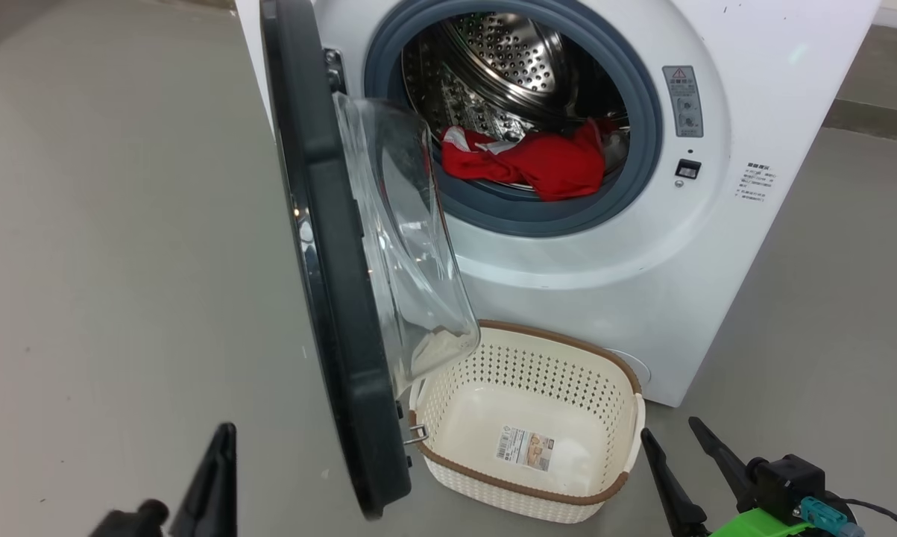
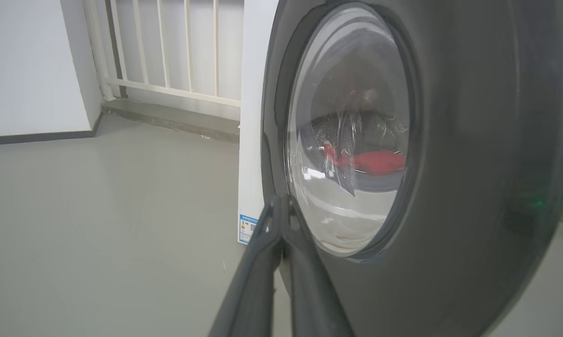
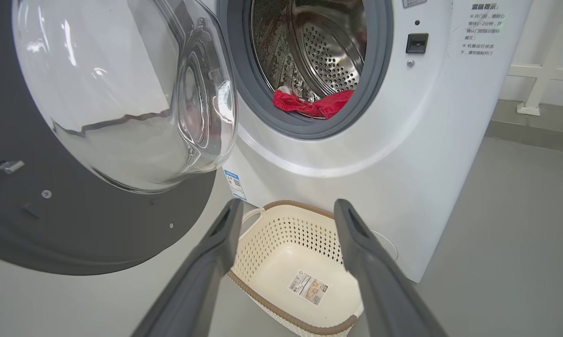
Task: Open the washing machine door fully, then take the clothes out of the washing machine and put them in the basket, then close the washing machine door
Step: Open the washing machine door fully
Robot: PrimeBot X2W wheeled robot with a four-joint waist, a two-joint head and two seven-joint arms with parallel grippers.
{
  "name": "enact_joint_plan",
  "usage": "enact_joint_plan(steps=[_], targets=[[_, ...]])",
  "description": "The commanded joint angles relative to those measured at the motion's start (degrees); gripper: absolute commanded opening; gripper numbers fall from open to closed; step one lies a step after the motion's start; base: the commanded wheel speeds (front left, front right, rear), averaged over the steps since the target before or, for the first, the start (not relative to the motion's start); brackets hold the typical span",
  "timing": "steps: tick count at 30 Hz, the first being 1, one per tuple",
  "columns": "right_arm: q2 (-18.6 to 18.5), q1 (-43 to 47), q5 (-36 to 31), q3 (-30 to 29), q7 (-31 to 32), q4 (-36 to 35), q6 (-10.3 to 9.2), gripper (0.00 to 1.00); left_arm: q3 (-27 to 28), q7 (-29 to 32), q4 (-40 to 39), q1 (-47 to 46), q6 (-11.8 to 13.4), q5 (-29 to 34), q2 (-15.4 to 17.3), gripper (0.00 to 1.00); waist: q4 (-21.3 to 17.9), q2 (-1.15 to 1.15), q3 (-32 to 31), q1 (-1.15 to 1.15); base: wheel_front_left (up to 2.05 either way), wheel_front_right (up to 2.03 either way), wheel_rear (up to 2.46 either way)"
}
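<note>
- Reaching into the drum looks to me like your next step: the washing machine door [image 1: 329,298] stands swung out, edge-on in the head view, roughly square to the front of the washing machine [image 1: 716,261].
- The clothes [image 1: 545,160] lie in a red heap on the lower lip of the drum, against the grey rubber ring. Their long axis runs across the opening from side to side.
- Your right gripper [image 3: 287,208] is spread wide and carries nothing. From it the heap lies ahead and above, past the basket [image 3: 290,234], with nothing between.
- Your left gripper [image 2: 281,201] is pinched together on nothing, close to the door's outer face; I cannot tell whether it touches. The door stands between it and the drum, so the right arm has the nearer, freer line.
- The basket sits on the floor just before the machine, with no clothes in it, and the door's glass bulge hangs over its left end.
- Writing: a barcode label [image 1: 526,447] lies on the basket floor, a grey warning sticker [image 1: 683,101] with a triangle sits beside the opening, and a small blue label [image 3: 234,182] marks the machine's lower corner.
- A printed notice [image 3: 485,28] seems headed 温馨提示; its smaller lines are too fine to read.
</note>
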Motion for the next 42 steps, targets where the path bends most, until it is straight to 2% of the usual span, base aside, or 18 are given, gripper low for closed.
enact_joint_plan(steps=[1, 4, 10, 14, 18, 25, 29, 35, 42], targets=[[-0.26, -0.58, -0.76, 0.73, -0.53, -1.52, 0.28, 1.00, 2.74, -0.52, -4.09, -2.69, -0.36, -1.25, 0.65, 0.00, 0.03, 0.00, 0.09, 0.00, 0.00, 0.00, 0.00], [-0.22, -0.59, -1.08, 0.57, -0.53, -1.64, 0.28, 1.00, 3.47, -0.52, -7.62, -3.51, -0.21, -2.04, 0.65, 0.00, 0.03, 0.00, 0.25, 0.00, 0.00, 0.00, 0.00], [-0.31, -0.61, -1.80, 0.24, -0.53, -1.89, 0.28, 1.00, 2.63, -0.52, -21.93, -5.30, 1.12, -4.62, 0.65, 0.00, -0.08, 0.00, 0.54, 0.00, 0.00, 0.00, 0.00], [-0.39, -0.76, -2.17, 0.15, -0.53, -2.00, 0.28, 1.00, -2.15, -0.52, -29.63, -5.25, 1.77, -4.73, 0.65, 0.00, -0.29, 0.00, 0.73, 0.00, 0.00, 0.00, 0.00], [-0.44, -1.00, -2.45, 0.14, -0.53, -2.12, 0.28, 1.00, -9.59, -0.52, -32.33, -4.33, 1.83, -4.94, 0.65, 0.00, -0.57, 0.00, 1.00, 0.00, 0.00, 0.00, 0.00], [-0.61, -1.69, -2.65, 0.63, -0.53, -1.93, 0.28, 1.00, -20.47, -0.52, -27.68, -2.86, 2.11, -8.85, 0.65, 0.00, -1.10, 0.00, 1.60, 0.00, 0.00, 0.00, 0.00], [-0.64, -2.10, -2.93, 0.70, -0.53, -1.98, 0.28, 1.00, -24.06, -0.52, -21.69, -2.33, 2.34, -12.26, 0.65, 0.00, -1.40, 0.00, 1.96, 0.00, 0.00, 0.00, 0.00], [-0.56, -2.57, -3.31, 0.49, -0.53, -2.18, 0.28, 1.00, -24.57, -0.52, -13.82, -3.58, 3.20, -15.59, 0.65, 0.00, -1.62, 0.00, 2.51, 0.00, 0.00, 0.00, 0.00], [-0.52, -3.02, -3.52, 0.37, -0.53, -2.20, 0.28, 1.00, -22.58, -0.52, -8.35, -5.56, 3.57, -17.48, 0.65, 0.00, -1.69, 0.00, 2.96, 0.00, 0.00, 0.00, 0.00]])
